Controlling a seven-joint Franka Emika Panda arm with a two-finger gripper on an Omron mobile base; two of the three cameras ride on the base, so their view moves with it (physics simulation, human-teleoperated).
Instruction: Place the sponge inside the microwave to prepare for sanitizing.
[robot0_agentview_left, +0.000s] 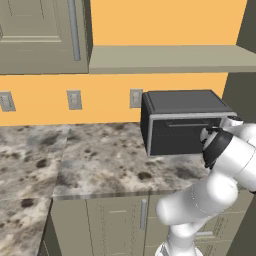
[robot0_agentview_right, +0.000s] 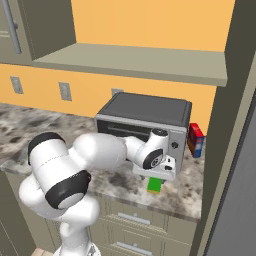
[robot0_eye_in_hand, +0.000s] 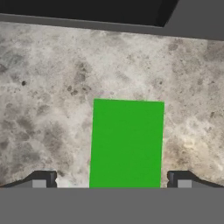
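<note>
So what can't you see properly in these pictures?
- Sponge: in the right base view the gripper covers its far end; in the hand view the bottom edge cuts it off.
- Red and blue box: half hidden behind the small oven, label too small.

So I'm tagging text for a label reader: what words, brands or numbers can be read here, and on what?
None can be read.
Red and blue box beside the countertop oven: any print too small to read.
Oven knobs: no legible marks.
Sponge: plain green, no text.
</note>
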